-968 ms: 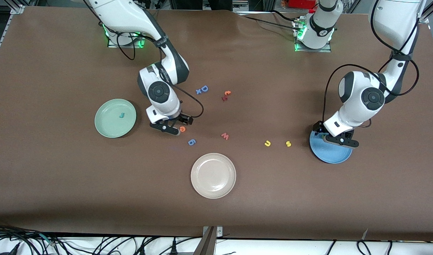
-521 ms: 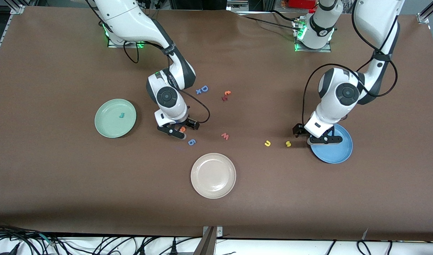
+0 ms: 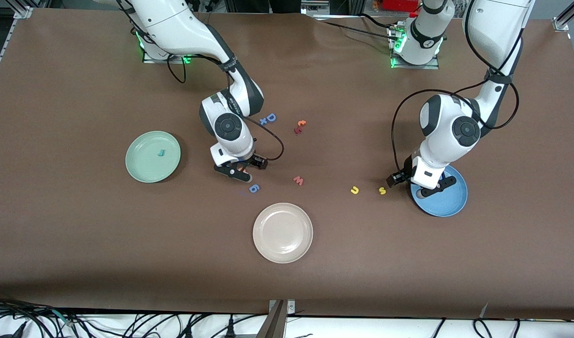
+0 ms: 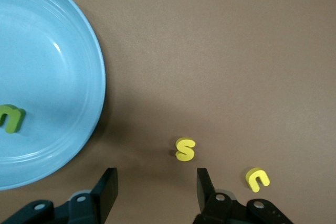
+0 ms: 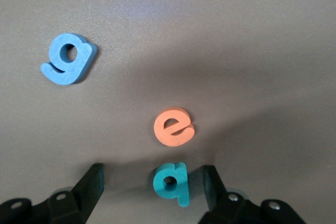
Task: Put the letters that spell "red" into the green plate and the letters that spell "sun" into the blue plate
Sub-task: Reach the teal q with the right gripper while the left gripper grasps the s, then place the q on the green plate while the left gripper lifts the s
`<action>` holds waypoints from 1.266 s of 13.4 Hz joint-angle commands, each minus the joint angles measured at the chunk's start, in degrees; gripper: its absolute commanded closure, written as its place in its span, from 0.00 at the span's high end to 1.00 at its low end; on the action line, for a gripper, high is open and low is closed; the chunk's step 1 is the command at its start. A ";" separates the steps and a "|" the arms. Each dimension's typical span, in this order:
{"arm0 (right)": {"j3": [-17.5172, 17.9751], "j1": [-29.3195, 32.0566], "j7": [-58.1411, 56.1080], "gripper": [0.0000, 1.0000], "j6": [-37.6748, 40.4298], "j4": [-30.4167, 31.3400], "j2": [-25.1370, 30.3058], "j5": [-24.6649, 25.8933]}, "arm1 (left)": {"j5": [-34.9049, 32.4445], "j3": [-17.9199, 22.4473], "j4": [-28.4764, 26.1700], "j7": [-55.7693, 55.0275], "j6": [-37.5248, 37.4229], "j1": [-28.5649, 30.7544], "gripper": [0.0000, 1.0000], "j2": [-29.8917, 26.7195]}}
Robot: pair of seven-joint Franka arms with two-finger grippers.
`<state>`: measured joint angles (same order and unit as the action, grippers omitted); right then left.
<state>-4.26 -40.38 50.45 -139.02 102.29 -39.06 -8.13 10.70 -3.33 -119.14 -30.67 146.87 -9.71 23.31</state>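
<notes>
Front view of a brown worktop (image 3: pixel 80 244) with two arms. The right tool (image 3: pixel 240 171) is low over the worktop between the green plate (image 3: pixel 141 171) and the pink "w" (image 3: pixel 298 180). Its fingers (image 5: pixel 89 187) stand apart with nothing gripped; the right wrist view shows the teal "d" (image 5: pixel 170 182) lying between them and the orange "e" (image 5: pixel 174 127) just beside it, both flat on the worktop. The blue "g" (image 3: pixel 254 188) lies near them, nearer the front camera. The teal "r" (image 3: pixel 160 152) lies in the green plate.

The left tool (image 3: pixel 421 180) hangs over the edge of the blue plate (image 3: pixel 451 202) that faces the yellow letters. Its fingers (image 4: pixel 107 190) are apart and hold nothing. The dark green "n" (image 4: pixel 10 118) lies in the blue plate. The yellow "s" (image 3: pixel 382 190) lies on the worktop just beside that plate, with the yellow "u" (image 3: pixel 355 190) near it toward the right arm's end. A beige-white plate (image 3: pixel 268 249) lies nearest the front camera.
</notes>
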 commanded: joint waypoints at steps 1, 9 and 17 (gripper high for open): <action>-0.74 -0.58 -0.18 0.65 1.72 -0.16 -0.05 -0.13 | 2.13 0.25 2.94 -0.89 0.43 -1.62 0.69 2.25; -1.27 -0.58 -1.40 0.09 5.67 -1.13 1.44 0.22 | 0.90 0.78 3.39 -0.36 9.91 -3.64 0.74 9.29; -12.15 -0.23 -21.75 0.09 22.54 0.01 10.31 1.63 | -2.70 0.87 2.69 -0.45 9.92 -4.79 0.68 9.82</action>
<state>-13.45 -40.38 34.77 -119.29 100.63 -31.33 -7.14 9.51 -3.15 -116.93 -31.82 156.56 -13.41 32.35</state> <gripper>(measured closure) 0.727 0.304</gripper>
